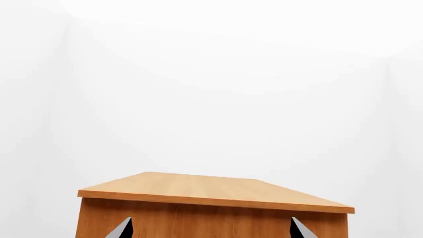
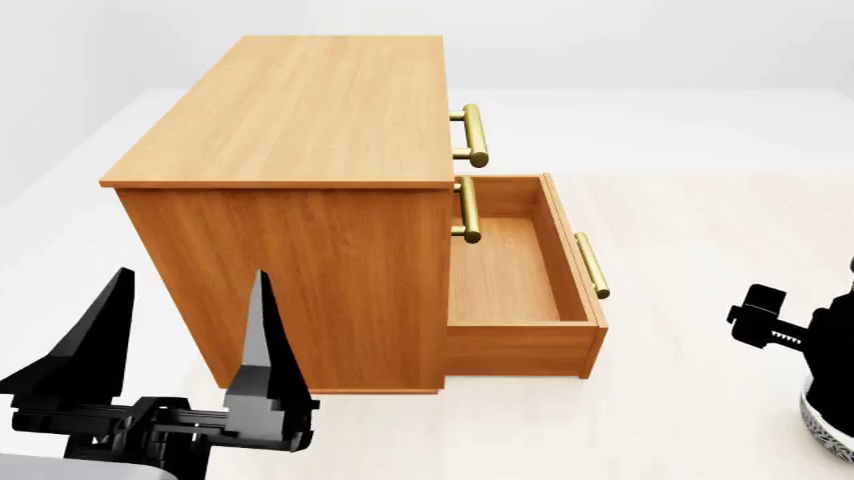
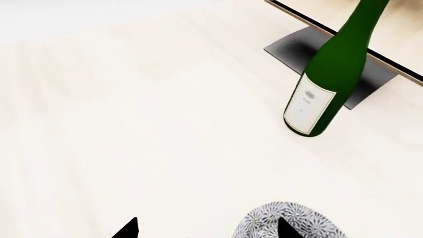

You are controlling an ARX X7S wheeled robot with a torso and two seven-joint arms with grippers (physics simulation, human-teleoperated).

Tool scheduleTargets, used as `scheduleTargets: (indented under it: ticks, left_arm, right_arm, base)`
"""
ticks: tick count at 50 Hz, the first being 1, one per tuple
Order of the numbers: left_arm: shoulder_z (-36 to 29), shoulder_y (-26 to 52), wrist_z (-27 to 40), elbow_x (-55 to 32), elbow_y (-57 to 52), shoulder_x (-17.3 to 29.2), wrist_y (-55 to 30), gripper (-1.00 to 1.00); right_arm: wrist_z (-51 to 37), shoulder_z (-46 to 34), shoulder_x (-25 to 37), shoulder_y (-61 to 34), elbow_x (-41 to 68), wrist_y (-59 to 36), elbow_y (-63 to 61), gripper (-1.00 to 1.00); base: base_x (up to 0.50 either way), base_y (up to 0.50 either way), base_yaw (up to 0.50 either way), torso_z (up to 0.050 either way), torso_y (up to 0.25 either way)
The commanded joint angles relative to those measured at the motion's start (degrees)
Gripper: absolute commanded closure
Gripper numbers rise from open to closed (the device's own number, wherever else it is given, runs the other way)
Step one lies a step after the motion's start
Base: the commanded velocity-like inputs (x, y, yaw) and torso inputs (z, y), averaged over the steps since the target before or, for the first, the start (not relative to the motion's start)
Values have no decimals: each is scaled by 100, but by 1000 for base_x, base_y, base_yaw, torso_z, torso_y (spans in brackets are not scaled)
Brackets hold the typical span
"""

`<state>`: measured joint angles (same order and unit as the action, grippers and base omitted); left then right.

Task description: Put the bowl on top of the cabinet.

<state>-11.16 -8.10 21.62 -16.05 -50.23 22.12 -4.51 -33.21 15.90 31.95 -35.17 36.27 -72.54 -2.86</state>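
Note:
The cabinet (image 2: 294, 110) is an orange-brown wooden chest with brass bar handles; it stands at centre-left of the head view, its flat top bare. It also fills the low part of the left wrist view as the cabinet (image 1: 211, 196). My left gripper (image 2: 187, 330) hovers open in front of its near side, holding nothing. The bowl (image 3: 288, 222), white with a dark leaf pattern, sits on the pale floor; only the bowl's edge (image 2: 827, 425) shows in the head view. My right gripper (image 3: 207, 229) is open just above it, one fingertip (image 3: 286, 229) over the bowl and the other beside it.
The cabinet's lower drawer (image 2: 514, 270) is pulled out towards the right and looks empty. A green wine bottle (image 3: 330, 74) stands on the floor beyond the bowl, in front of a rack's black base (image 3: 290, 49). My right arm (image 2: 763, 318) shows at the head view's right edge.

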Motion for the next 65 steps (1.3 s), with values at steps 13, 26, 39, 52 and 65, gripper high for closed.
scheduleTargets:
  ticks: [13, 26, 39, 52, 65]
  left_arm:
    - [-22, 6, 65, -34, -17, 63, 12, -100]
    - [-11, 18, 101, -61, -7, 97, 37, -100]
    - [-43, 30, 120, -65, 8, 122, 59, -100]
    - [-69, 31, 146, -63, 22, 144, 82, -100]
    - [-90, 58, 178, -91, 4, 174, 57, -100]
  right_arm:
    - [-53, -53, 13, 199, -118, 172, 136, -100]
    - [7, -245, -37, 159, -210, 343, 418, -100]
    - [16, -250, -64, 224, -277, 475, 696, -100]
    - [-17, -267, -80, 284, -320, 521, 794, -100]
    - [-4, -385, -79, 302, -419, 666, 956, -100]
  base:
    - [0, 0, 0, 0, 0]
    - [0, 0, 0, 0, 0]
    - [0, 0, 0, 0, 0]
    - [0, 0, 0, 0, 0]
    - [0, 0, 0, 0, 0]
